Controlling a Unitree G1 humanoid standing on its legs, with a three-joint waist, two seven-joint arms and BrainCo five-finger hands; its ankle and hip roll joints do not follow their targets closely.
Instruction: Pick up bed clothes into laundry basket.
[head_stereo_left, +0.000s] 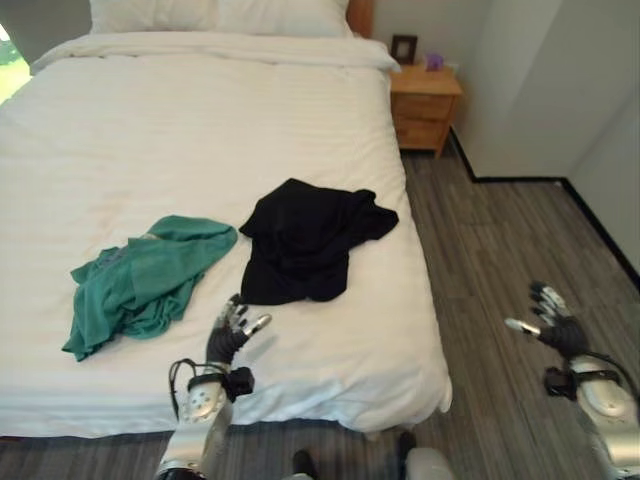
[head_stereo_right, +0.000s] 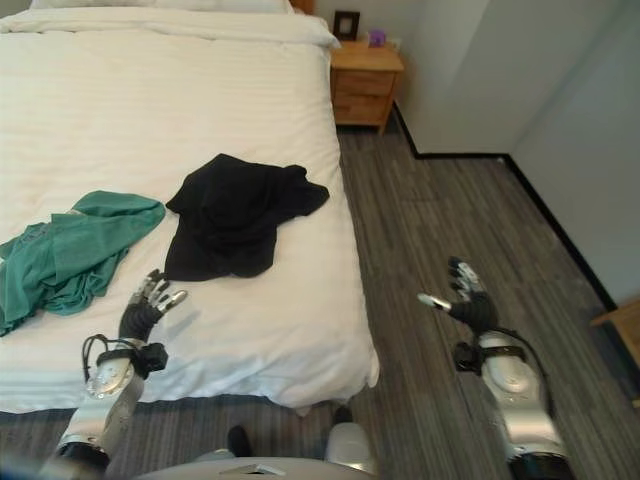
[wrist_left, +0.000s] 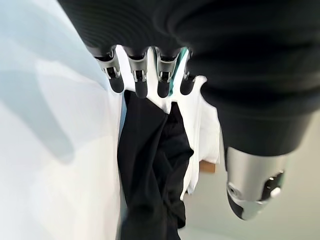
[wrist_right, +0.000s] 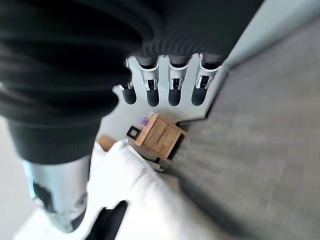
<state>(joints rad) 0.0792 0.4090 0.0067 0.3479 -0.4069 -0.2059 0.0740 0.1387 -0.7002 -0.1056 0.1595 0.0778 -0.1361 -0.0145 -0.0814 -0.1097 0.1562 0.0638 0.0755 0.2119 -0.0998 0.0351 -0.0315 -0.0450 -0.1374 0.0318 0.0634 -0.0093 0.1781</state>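
Observation:
A crumpled black garment (head_stereo_left: 305, 240) lies on the white bed (head_stereo_left: 180, 130), near its right side. To its left a green garment (head_stereo_left: 145, 280) sprawls toward the bed's left edge. My left hand (head_stereo_left: 232, 335) hovers over the bed's front part, just below the black garment (wrist_left: 150, 165), fingers straight and holding nothing. Over the floor to the right of the bed, my right hand (head_stereo_left: 553, 322) is open and empty, fingers spread.
A wooden nightstand (head_stereo_left: 424, 106) with a small frame and a purple item stands at the bed's far right corner. Grey wood floor (head_stereo_left: 500, 270) runs along the bed's right side to a wall with dark skirting. Pillows (head_stereo_left: 215, 15) lie at the head.

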